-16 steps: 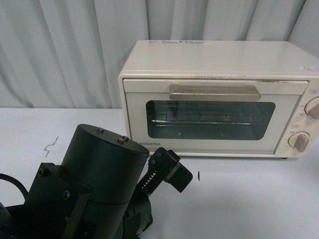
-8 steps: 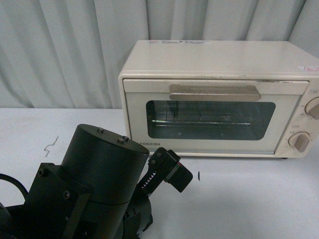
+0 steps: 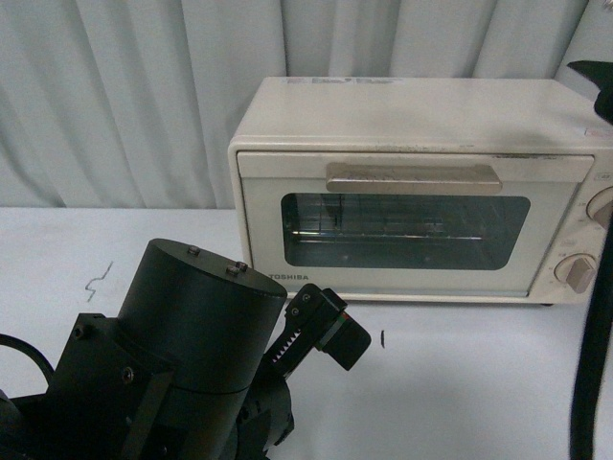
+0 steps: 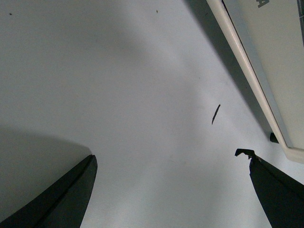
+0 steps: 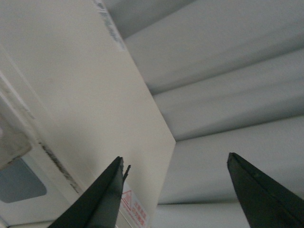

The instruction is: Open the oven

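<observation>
Cream-white all over the oven (image 3: 412,120), dark tinted glass in the door (image 3: 261,240), beige on the bar handle (image 3: 412,178) and the knobs (image 3: 578,273). Black lettering (image 3: 289,277) low on the door. Pale grey with vertical pleats for the curtain (image 3: 115,96). Plain white on the table (image 3: 479,383), flecked with small dark marks (image 3: 382,338). Matte black on the left arm (image 3: 182,355), a red dab (image 3: 347,320) near its tip.

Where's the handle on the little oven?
In the front view the beige handle runs across the top of the oven door, just above the glass window, right of centre.
</observation>
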